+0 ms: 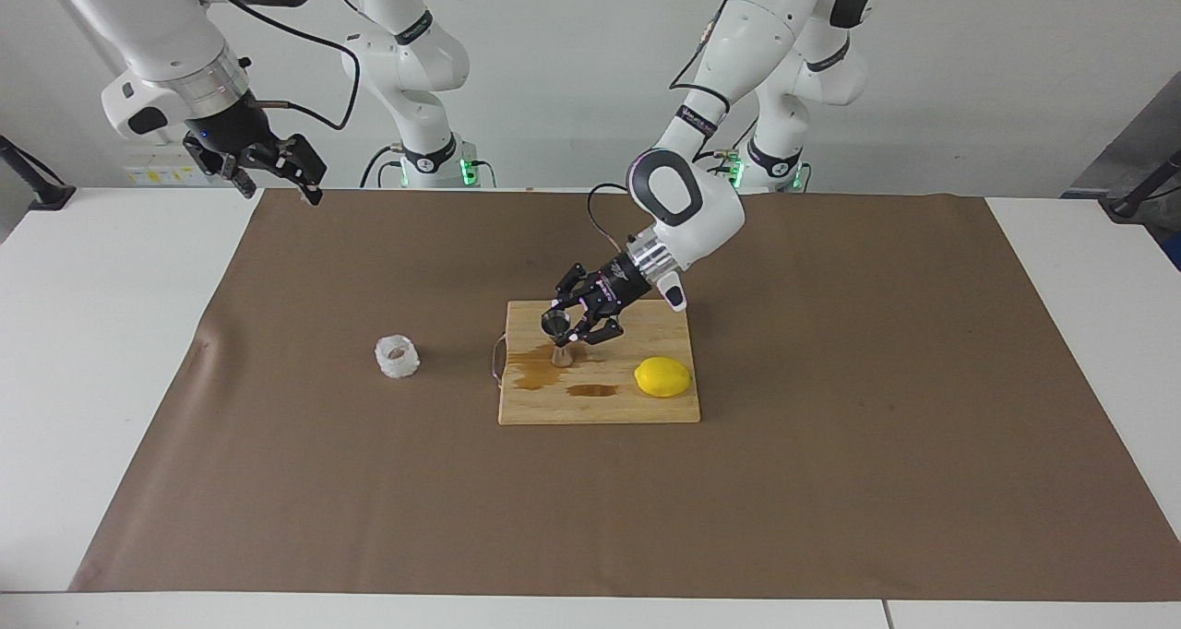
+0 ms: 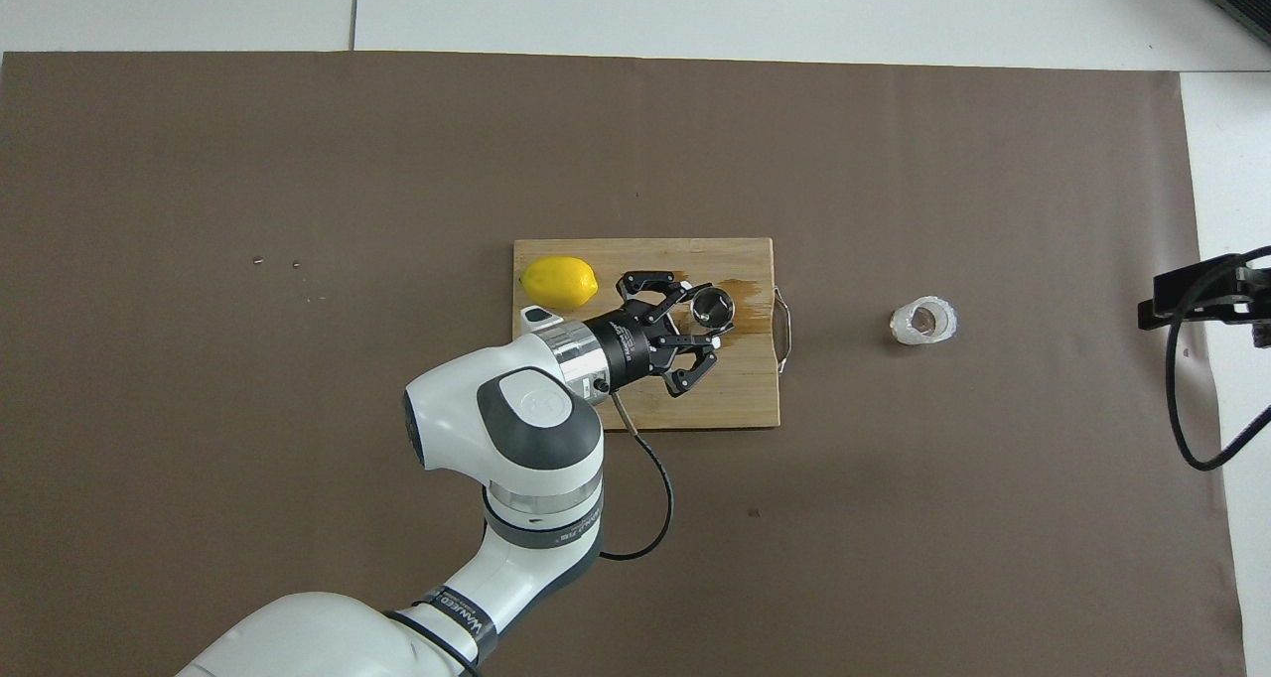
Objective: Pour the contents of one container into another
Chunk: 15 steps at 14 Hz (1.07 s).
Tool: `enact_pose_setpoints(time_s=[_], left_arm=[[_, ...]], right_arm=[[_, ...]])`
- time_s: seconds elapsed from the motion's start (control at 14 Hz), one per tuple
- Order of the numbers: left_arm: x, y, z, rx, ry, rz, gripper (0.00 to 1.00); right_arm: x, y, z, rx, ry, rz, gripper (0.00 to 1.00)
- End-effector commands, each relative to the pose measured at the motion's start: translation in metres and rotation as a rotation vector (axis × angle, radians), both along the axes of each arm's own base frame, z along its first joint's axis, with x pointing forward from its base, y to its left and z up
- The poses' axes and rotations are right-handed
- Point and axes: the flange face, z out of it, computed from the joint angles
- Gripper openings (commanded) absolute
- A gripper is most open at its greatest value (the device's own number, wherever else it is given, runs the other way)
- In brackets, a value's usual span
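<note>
- From the facing view I see my left gripper (image 1: pixel 579 326) low over the wooden cutting board (image 1: pixel 646 406), its fingers half open on either side of the steel jigger (image 1: pixel 559 336).
- The jigger stands upright on the board, at the board's edge toward the right arm's end; the overhead view shows down into its dark open mouth (image 2: pixel 712 307), which the facing view only hints at.
- The facing view shows brown wet stains (image 1: pixel 540 371) on the board at the jigger's foot; overhead, the gripper (image 2: pixel 695 335) covers only part of them.
- A lemon (image 1: pixel 662 377) lies on the board toward the left arm's end, well apart from the jigger.
- The crinkled clear cup (image 1: pixel 398 356) sits upright on the brown paper (image 1: pixel 830 481), off the board toward the right arm's end, near the board's metal handle (image 2: pixel 784 332).
- My right gripper (image 1: pixel 268 166) waits raised over the brown paper's edge at the right arm's end; overhead shows only its dark tip (image 2: pixel 1197 295). It is fully open.
</note>
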Motion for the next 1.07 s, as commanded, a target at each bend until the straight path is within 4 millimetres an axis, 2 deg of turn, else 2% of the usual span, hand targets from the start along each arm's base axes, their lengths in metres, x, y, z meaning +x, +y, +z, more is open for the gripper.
enact_pose_setpoints(time_s=[0.0,0.07,0.28,0.5,0.64,0.85,1.0], left_arm=[[0.001,-0.003,0.002,0.011,-0.017,0.011,0.77],[0.001,-0.003,0.002,0.012,-0.017,0.01,0.91],[0.003,-0.002,0.003,0.019,-0.028,0.004,1.0],[0.007,0.001,0.012,0.073,-0.082,-0.015,1.0],[0.005,0.005,0.016,0.103,-0.107,-0.01,1.0],[-0.004,0.011,0.017,0.137,-0.129,-0.025,1.0],[-0.016,0.013,0.015,0.156,-0.133,-0.045,1.0]], right_arm=[[-0.002,-0.004,0.0,-0.008,0.0,0.002,1.0],[-0.003,-0.004,-0.002,-0.007,0.003,0.002,1.0],[-0.01,-0.003,-0.01,-0.005,0.023,0.004,1.0],[-0.011,-0.002,-0.018,-0.007,-0.016,0.034,1.0],[-0.008,-0.007,-0.025,-0.004,-0.072,0.175,1.0],[-0.004,-0.014,-0.039,-0.011,-0.146,0.478,1.0],[-0.008,-0.018,-0.059,0.009,-0.111,0.623,1.0]])
